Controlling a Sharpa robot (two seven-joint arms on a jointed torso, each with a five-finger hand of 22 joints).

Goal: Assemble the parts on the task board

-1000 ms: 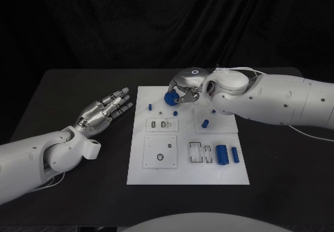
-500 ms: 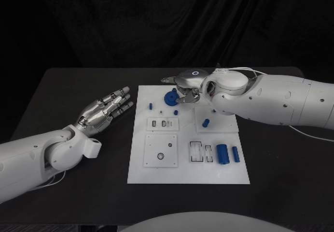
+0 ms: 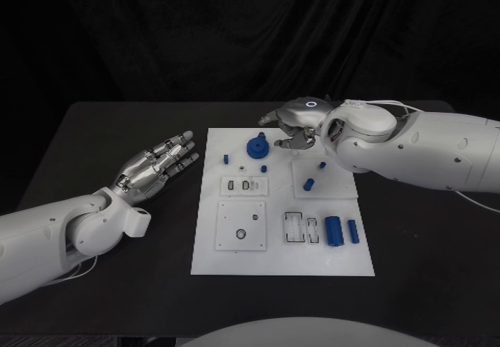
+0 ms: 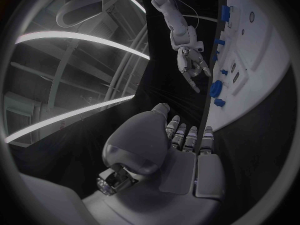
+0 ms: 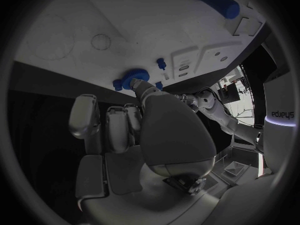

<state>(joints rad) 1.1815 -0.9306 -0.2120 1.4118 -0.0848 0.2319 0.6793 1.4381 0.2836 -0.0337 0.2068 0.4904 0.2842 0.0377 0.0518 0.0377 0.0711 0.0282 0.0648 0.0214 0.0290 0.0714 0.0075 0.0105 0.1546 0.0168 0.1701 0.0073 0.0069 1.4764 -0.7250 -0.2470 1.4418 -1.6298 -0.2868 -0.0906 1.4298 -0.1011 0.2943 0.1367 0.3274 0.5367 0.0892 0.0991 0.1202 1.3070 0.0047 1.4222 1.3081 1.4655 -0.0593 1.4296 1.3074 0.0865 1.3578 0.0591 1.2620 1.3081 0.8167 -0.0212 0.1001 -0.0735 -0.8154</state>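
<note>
At the middle of the matte black counter [image 3: 115, 123] lies the task board [image 3: 279, 256], a flat white rectangular plate carrying raised square sub-plates with slots and round holes. Near the board's far edge stands a blue disc-shaped part [image 3: 257, 148], toothed and round, with a small blue peg [image 3: 225, 159] beside it toward the board's left edge. Toward the board's near right corner lie two blue cylinders [image 3: 332, 230], side by side and apart, next to a slotted recess. Another short blue peg [image 3: 308, 185] stands on the sub-plate right of the board's centre. Above the board's far edge hovers the right hand [image 3: 295, 131], silver and jointed, on a glossy white arm; its fingers are loosely curled and hold nothing, the disc lying just beside them, not touching. Left of the board, the left hand [image 3: 156, 165] rests flat over the counter, fingers extended and spread, empty.
</note>
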